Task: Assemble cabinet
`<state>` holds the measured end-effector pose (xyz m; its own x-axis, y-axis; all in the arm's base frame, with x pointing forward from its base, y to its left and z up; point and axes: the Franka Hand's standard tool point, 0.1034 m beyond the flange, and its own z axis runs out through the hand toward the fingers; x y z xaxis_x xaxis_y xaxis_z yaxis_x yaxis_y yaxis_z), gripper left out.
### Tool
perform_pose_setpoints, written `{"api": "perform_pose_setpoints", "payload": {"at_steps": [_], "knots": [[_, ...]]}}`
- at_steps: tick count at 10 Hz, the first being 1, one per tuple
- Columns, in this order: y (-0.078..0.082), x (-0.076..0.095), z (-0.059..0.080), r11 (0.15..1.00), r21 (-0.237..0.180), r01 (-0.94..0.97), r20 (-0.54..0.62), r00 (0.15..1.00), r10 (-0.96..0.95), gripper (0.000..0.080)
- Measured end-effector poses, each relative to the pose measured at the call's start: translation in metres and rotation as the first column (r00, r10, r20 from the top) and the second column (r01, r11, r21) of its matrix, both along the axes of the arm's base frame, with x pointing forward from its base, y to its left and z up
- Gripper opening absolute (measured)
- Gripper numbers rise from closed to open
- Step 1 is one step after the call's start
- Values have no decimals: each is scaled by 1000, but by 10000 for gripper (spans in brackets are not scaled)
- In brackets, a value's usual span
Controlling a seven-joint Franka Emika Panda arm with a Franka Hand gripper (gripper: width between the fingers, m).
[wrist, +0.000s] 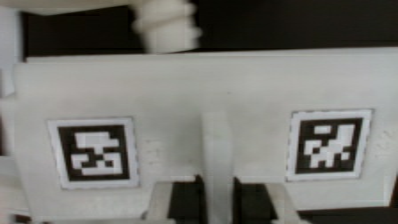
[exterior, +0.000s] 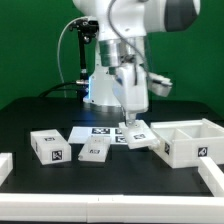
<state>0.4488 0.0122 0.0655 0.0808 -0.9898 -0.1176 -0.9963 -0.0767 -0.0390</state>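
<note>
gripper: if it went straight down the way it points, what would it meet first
The white tagged piece right beneath the gripper. They look nearly or already touching, though depth is unclear.

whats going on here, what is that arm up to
The arm's gripper is down at a flat white tagged part mid-table, jaws shut; whether it truly grips it is unclear. The cabinet stands just to the exterior view's right of it, open side up. Two small tagged blocks lie at that view's left.
</note>
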Motion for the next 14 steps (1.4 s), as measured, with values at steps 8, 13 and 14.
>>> {"api": "perform_pose_setpoints", "payload": {"at_steps": [8, 13, 14], "knots": [[-17, -21, -14, 996, 14, 88, -22, 996, -88, 61], [-13, -46, -41, 996, -12, 88, -73, 993, -89, 61], [-11, -45, -43, 996, -13, 84, -74, 994, -84, 61]]}}
